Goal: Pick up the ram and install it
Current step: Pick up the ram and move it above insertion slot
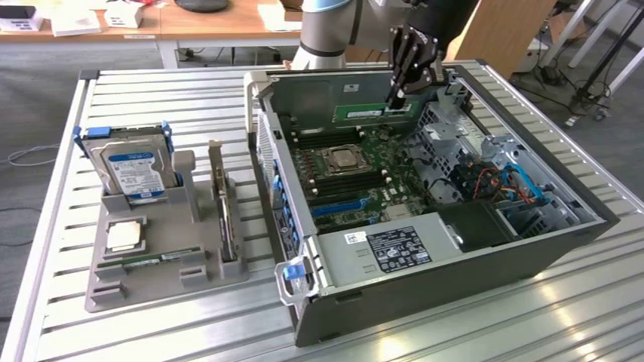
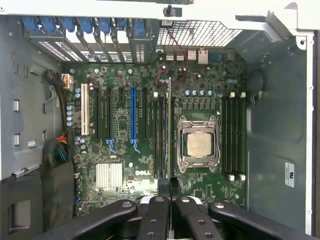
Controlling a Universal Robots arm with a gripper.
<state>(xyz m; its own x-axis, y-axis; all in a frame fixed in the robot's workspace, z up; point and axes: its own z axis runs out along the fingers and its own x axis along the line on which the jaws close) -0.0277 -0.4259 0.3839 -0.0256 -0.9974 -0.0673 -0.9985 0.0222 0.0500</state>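
Pincer [image 1: 397,99] clamped narrow on ram [image 1: 364,113]; stick sits between fingertips, long side level, above motherboard [image 1: 393,188] slots beside processor [image 1: 345,160], inside open case [image 1: 483,265].

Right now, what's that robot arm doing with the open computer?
The robot arm's gripper is shut on the ram, a thin green stick, and holds it over the motherboard in the open computer case. From the wrist view, the stick lines up with the long memory slots beside the processor. Whether it touches a slot yet, I cannot tell.
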